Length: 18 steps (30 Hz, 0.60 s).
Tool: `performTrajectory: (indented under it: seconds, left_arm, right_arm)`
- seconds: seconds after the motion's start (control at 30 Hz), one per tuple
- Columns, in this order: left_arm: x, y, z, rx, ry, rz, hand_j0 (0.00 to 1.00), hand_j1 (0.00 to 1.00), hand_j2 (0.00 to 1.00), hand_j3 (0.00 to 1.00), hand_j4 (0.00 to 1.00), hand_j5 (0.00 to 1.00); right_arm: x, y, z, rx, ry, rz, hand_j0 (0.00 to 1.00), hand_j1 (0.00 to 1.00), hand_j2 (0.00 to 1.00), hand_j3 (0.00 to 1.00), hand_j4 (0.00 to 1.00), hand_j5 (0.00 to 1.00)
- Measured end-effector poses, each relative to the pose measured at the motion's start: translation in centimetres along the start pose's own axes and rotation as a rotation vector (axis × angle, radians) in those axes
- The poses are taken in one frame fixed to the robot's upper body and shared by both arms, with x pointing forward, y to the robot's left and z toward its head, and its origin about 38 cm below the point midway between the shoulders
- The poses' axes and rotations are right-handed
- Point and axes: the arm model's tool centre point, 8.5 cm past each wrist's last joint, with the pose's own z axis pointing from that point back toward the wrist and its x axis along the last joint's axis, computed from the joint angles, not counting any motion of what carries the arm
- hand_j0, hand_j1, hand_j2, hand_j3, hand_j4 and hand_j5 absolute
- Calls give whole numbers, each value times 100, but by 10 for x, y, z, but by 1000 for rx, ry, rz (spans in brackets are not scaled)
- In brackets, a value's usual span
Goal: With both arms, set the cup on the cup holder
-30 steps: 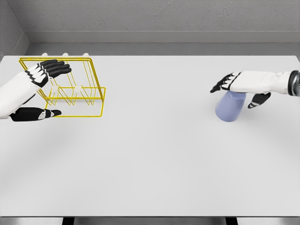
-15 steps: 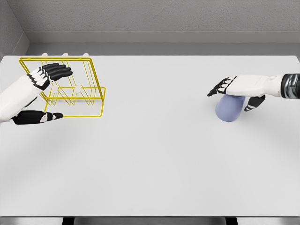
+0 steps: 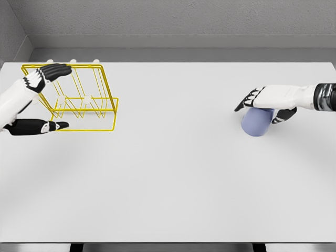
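Right hand (image 3: 265, 101) curled over lavender cup (image 3: 255, 123) on desk (image 3: 173, 173) | left hand (image 3: 32, 100) spread open around yellow wire cup holder (image 3: 84, 97)

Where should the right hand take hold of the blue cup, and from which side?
Grip the cup around its rounded side wall, coming from above. It seems to stand upside down on the table, so the wall faces sideways, and the right hand already sits over it, fingers on one side and thumb on the other. No handle is visible.
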Motion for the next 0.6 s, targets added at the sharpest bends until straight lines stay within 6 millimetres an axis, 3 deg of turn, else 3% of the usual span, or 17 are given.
performTrajectory:
  seconds: [0.23, 0.6]
  left_arm:
    - [0, -2, 0, 0, 0, 13, 100, 100, 100, 100, 100, 100]
    - [0, -1, 0, -4, 0, 11, 100, 100, 100, 100, 100, 100]
  right_arm:
    - [-1, -2, 1, -12, 11, -16, 69, 69, 69, 69, 69, 69]
    - [-2, -4, 3, 1, 14, 14, 57, 57, 57, 57, 57, 57]
